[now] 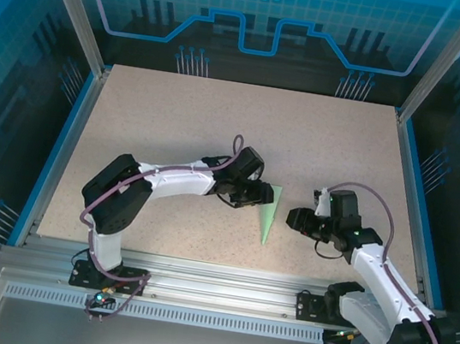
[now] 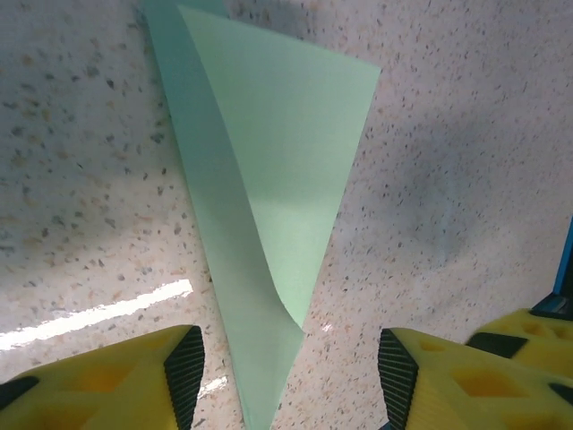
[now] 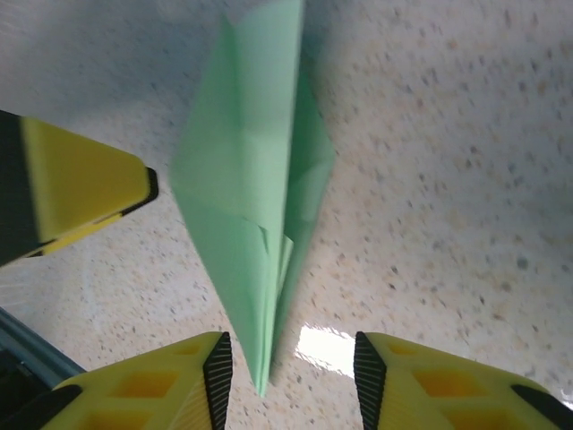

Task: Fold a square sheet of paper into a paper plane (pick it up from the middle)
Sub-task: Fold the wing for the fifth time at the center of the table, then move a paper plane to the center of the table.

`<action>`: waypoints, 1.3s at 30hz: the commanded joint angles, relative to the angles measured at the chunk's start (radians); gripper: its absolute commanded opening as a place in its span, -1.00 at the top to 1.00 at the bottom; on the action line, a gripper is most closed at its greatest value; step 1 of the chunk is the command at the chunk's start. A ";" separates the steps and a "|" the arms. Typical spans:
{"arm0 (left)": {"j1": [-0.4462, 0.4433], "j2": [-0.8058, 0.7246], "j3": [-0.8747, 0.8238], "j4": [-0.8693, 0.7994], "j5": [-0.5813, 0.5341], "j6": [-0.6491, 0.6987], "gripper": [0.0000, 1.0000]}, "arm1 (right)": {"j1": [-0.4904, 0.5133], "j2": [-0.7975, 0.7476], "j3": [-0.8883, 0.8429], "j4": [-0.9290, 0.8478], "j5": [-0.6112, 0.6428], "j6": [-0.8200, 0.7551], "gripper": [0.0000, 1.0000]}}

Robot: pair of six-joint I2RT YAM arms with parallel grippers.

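Your plane (image 1: 266,216) lies folded on the table (image 1: 219,127).
Left gripper (image 2: 291,372) and right gripper (image 3: 291,363) flank it, each part open, holding nothing.

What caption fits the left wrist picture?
Green paper plane on the speckled table, beneath the open left gripper's yellow fingers.

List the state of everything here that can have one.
Plane: folded into a slim dart, lying on the table, top flap lifted a little, not gripped.
Left end effector: open, above the plane, nothing between its fingers.
Right end effector: open, to the right of the plane, nothing between its fingers.
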 commanded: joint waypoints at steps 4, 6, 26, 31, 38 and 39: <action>-0.014 0.027 0.012 -0.045 -0.023 -0.019 0.05 | -0.013 0.031 -0.014 0.008 -0.062 -0.011 0.05; -0.015 0.033 0.014 -0.052 -0.015 -0.010 0.09 | -0.013 0.050 -0.014 0.027 -0.073 -0.008 0.03; -0.015 -0.006 -0.068 -0.013 -0.015 0.026 0.56 | 0.071 0.263 0.054 0.130 -0.096 0.007 -0.08; -0.014 -0.046 -0.111 0.004 -0.032 0.033 0.79 | 0.128 0.349 0.097 0.162 -0.072 0.019 -0.07; -0.009 -0.058 -0.125 0.028 -0.025 0.038 0.78 | 0.190 0.413 0.145 0.158 -0.019 0.019 -0.06; -0.009 -0.055 -0.122 0.028 -0.023 0.038 0.78 | 0.194 0.427 0.148 0.160 -0.019 0.018 -0.07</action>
